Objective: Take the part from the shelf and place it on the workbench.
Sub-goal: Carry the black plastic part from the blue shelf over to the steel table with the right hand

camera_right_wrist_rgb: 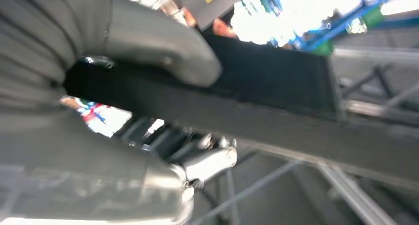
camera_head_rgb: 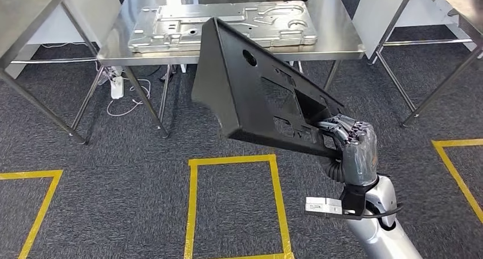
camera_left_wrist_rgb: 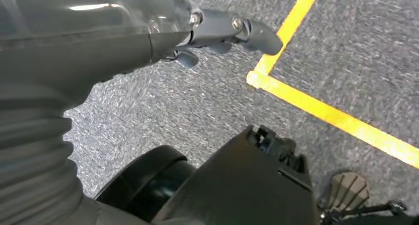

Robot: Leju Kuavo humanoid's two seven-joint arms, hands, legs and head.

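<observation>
Head view gives us the black part (camera_head_rgb: 256, 94) held up in the air by our right hand (camera_head_rgb: 347, 142), fingers clamped on its near right corner; the panel runs from that hand up and left toward the far workbench (camera_head_rgb: 336, 34). Its far tip overlaps the bench's near edge in the picture. A stamped metal plate (camera_head_rgb: 222, 25) already covers much of the front of the benchtop, leaving bare steel at the right. Our left hand (camera_left_wrist_rgb: 217, 32) hangs over carpet, fingers loosely extended, holding nothing.

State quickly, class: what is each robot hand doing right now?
Left hand: holds nothing, fingers apart, hanging over the carpet.
Right hand: gripping the black part by its edge.
</observation>
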